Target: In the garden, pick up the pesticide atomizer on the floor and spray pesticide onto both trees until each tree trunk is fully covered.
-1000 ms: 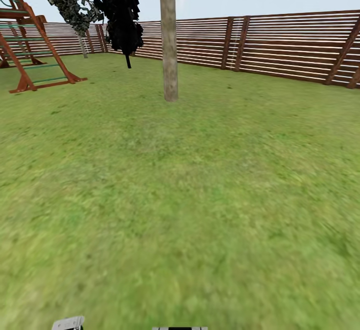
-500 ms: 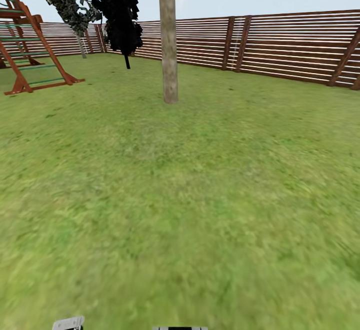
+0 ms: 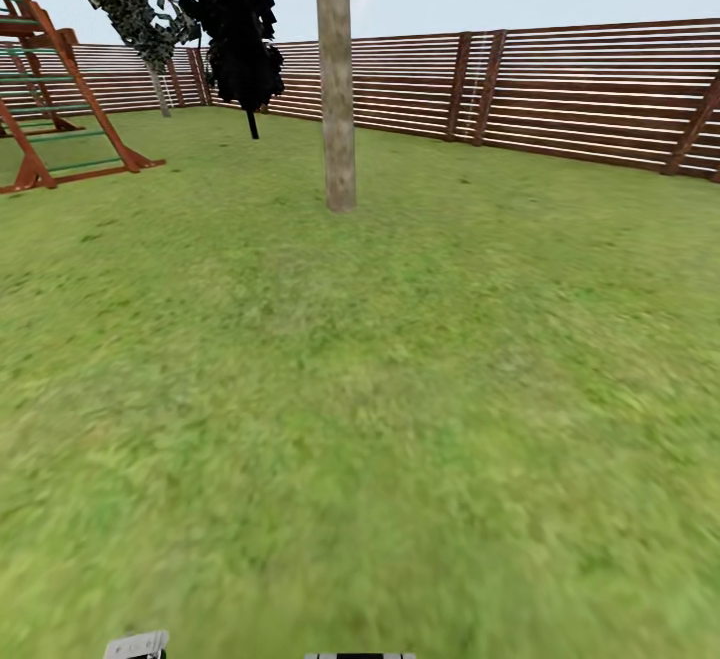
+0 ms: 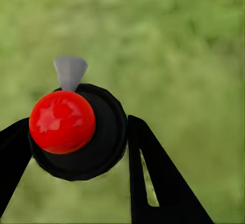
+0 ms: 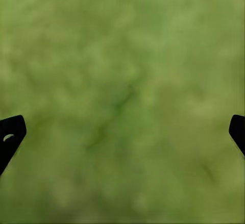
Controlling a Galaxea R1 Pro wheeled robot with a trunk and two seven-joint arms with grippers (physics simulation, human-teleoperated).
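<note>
My left gripper [image 4: 76, 147] is clamped on the pesticide atomizer [image 4: 76, 132]: its two black fingers [image 4: 153, 178] press against either side of the round dark body, with the red knob on top and a small grey nozzle tip poking out past it. Seen from that wrist, blurred grass lies beyond it. My right gripper [image 5: 122, 132] is spread wide with nothing between its fingers, which sit at opposite sides of that wrist's view over bare grass.

I judge the atomizer to be light and rigid, a hard little plastic can that won't deform under squeeze. Because the body is round and smooth, it could twist or slide in my grip if I swing the arm sharply. The hold across the widest part of the body looks right to me, as it leaves the nozzle free to point at bark.

Further out, the lawn [image 3: 400, 419] stretches ahead of me. One tree trunk [image 3: 337, 89] stands upright well ahead, near the middle of the grass, bare and mottled grey-tan, with its top cut off by the view. Beyond it runs the slatted brown fence [image 3: 580, 89] along the lawn's far edge. A wooden climbing frame [image 3: 50, 89] sits at the far left side, and a dark shrub [image 3: 235, 19] hangs near the fence corner.
</note>
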